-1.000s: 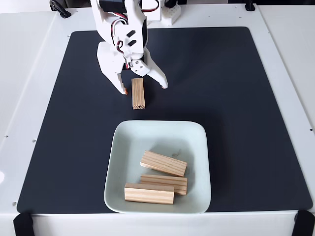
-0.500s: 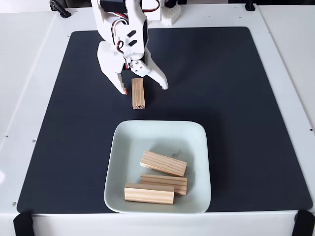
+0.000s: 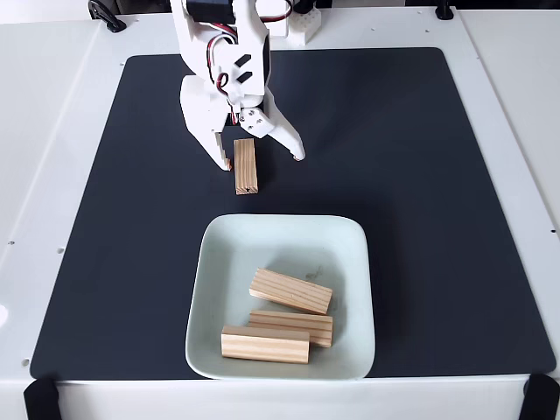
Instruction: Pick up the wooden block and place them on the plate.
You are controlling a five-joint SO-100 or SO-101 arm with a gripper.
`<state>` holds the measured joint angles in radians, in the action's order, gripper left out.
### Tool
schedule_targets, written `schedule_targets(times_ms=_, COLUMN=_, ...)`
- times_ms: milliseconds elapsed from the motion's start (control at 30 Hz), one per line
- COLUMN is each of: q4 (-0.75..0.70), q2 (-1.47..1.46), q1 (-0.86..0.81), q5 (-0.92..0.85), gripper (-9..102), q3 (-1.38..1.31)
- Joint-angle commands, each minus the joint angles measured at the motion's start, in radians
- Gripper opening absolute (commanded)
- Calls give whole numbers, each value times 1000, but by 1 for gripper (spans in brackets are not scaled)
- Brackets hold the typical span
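Just above frame centre, the gripper [image 3: 263, 162] straddles the last wooden block [image 3: 246, 165] on the black mat [image 3: 420, 175], fingers spread wide and empty, the block's long axis running toward the plate [image 3: 350, 234].

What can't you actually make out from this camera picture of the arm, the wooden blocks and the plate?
- In the fixed view the top edge cuts off the arm above the gripper.
- Whether its fingers touch the wooden block on the mat: unclear from above.
- On the plate, the middle block is partly hidden, with the front block across its left end.
- The plate's middle speck is too faint to identify.
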<state>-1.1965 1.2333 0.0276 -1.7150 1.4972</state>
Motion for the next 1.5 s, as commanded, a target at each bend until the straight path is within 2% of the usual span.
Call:
schedule_targets(times_ms=0, q4=11, q2=3, q1=20, q5=40, gripper=45, q3=-48)
schedule_targets(times_ms=133, q4=11, q2=3, q1=21, q5=49, gripper=40, q3=-41)
schedule_targets(times_ms=400, q4=11, q2=3, q1=17, q5=51, gripper=0, q3=-35)
schedule_targets(times_ms=800, q4=-2, q2=54, q1=3, q5=55, gripper=0, q3=-11)
schedule_targets(times_ms=933, q4=12, q2=199, q1=17, q5=169, gripper=0, q3=2)
schedule_targets(times_ms=1100, q4=54, q2=310, q1=46, q5=459, gripper=0, q3=-17)
schedule_targets(times_ms=1367, q4=522, q2=546, q1=64, q5=1359, gripper=0, q3=-14)
schedule_targets(times_ms=1467, q4=663, q2=606, q1=55, q5=1629, gripper=0, q3=-3)
